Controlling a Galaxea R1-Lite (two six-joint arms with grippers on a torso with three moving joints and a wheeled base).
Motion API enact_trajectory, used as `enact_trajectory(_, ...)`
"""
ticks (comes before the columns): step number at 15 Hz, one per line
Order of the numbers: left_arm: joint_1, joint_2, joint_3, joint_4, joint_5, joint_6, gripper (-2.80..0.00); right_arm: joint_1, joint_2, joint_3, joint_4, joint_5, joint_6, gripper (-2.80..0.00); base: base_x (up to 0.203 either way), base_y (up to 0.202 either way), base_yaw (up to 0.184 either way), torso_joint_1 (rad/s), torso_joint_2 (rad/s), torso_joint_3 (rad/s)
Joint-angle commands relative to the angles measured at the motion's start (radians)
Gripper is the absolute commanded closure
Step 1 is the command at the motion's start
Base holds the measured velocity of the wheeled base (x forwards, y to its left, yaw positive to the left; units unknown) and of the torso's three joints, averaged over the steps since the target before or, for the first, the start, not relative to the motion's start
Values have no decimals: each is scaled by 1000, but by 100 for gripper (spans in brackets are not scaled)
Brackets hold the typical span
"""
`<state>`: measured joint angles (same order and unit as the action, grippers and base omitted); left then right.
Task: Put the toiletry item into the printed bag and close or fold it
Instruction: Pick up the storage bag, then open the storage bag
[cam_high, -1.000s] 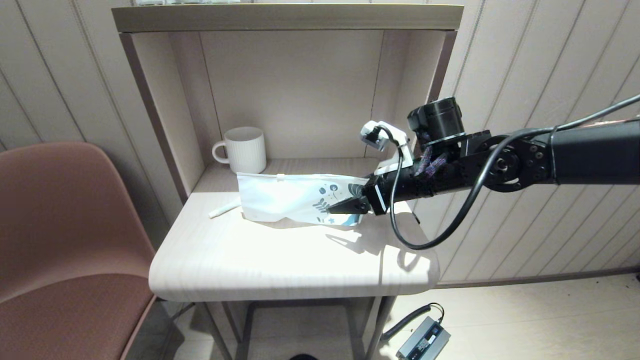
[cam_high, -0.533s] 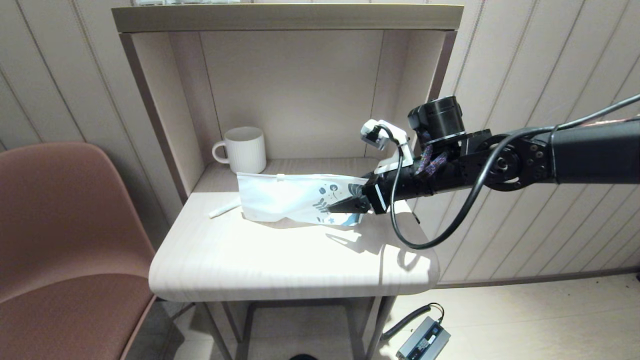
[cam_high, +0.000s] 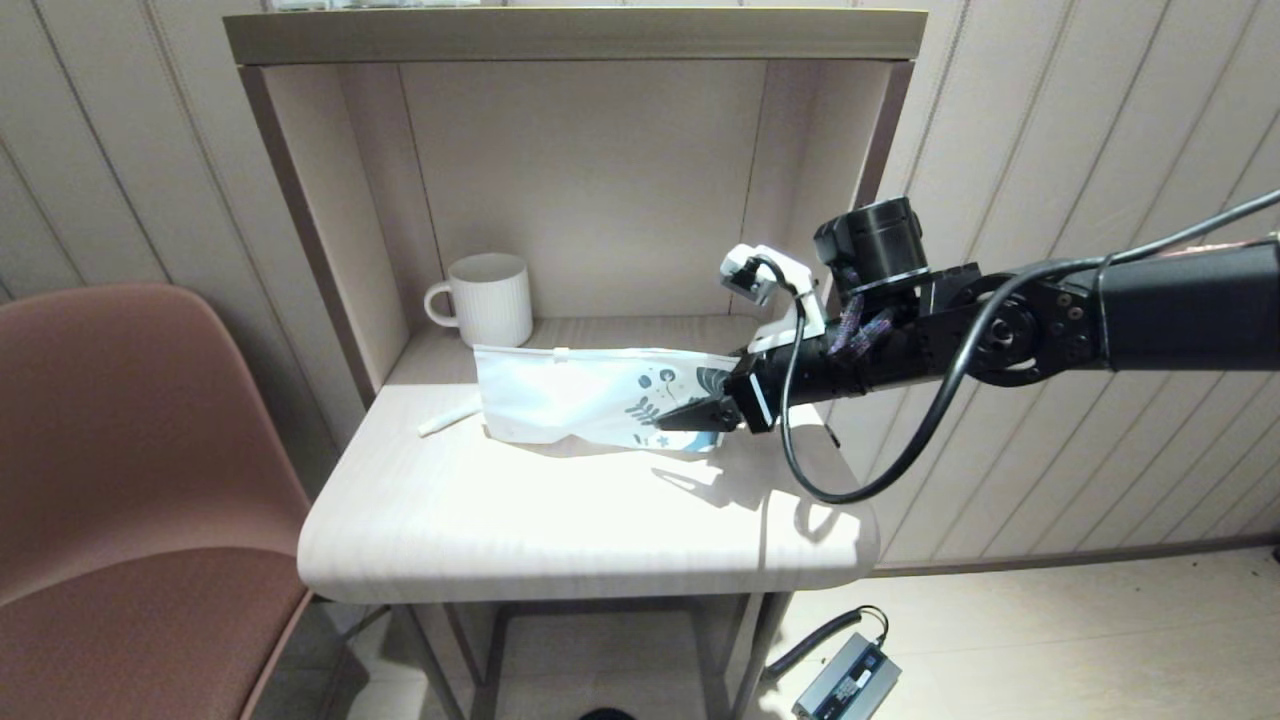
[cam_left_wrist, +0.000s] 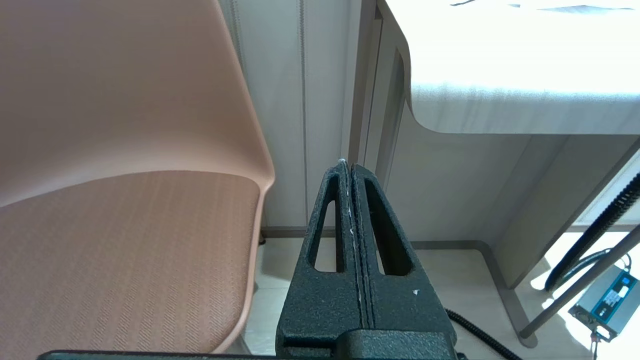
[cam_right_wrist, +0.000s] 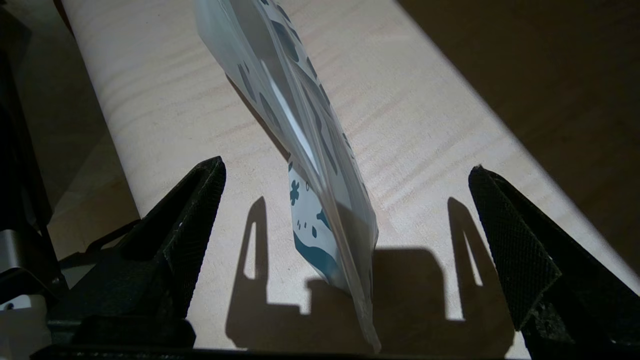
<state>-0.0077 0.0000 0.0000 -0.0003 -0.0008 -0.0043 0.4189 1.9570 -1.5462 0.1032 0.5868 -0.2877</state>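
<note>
The right pincer is hovering spread wide around the printed end of the bag, not gripping it. The white stick is lying on the bench beyond the bag's far end, not bagged. Insertion and closing remain. The left pincer, pressed together, is idling beside the chair.

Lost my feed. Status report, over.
Right gripper open, straddling the printed end of the white plastic pouch. Left gripper shut, parked low. Slim white stick outside on the tabletop. Nothing blocking.
</note>
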Motion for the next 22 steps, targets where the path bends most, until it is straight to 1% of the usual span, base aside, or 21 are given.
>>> enact_trajectory(1, 0, 0, 0, -1, -1, 0, 0, 0, -3, 1, 3, 4, -2, 0, 0, 0, 0, 0, 0, 0)
enact_trajectory(9, 0, 0, 0, -1, -1, 0, 0, 7, -1, 5, 0, 5, -2, 0, 0, 0, 0, 0, 0, 0)
enact_trajectory(11, -1, 0, 0, -1, 1, 0, 0, 23, -5, 17, 0, 5, -1, 0, 0, 0, 0, 0, 0, 0)
enact_trajectory(14, 0, 0, 0, -1, 4, 8, 0, 17, -39, 39, 1, 4, -1, 0, 0, 0, 0, 0, 0, 0)
enact_trajectory(15, 0, 2, -25, 4, 2, 13, 0, 14, -66, 59, 0, 4, -2, 0, 0, 0, 0, 0, 0, 0)
enact_trajectory(16, 0, 16, -90, 15, -6, 13, 0, 11, -94, 81, 1, 3, -1, 0, 0, 0, 0, 0, 0, 0)
enact_trajectory(17, 0, 55, -187, 38, -24, 9, 0, 3, -126, 95, 3, 2, -1, 0, 0, 0, 0, 0, 0, 0)
enact_trajectory(18, -1, 119, -298, 61, -47, 1, 0, -10, -164, 104, 5, 2, 0, 0, 0, 0, 0, 0, 0, 0)
enact_trajectory(20, -4, 293, -472, 78, -85, -19, 0, -29, -246, 108, 27, 1, 8, 0, 0, 0, 0, 0, 0, 0)
enact_trajectory(21, -6, 391, -569, 79, -116, -37, 0, -32, -294, 95, 77, 1, 16, 0, 0, 0, 0, 0, 0, 0)
enact_trajectory(22, -7, 486, -665, 78, -165, -57, 0, -33, -342, 76, 147, 1, 21, 0, 0, 0, 0, 0, 0, 0)
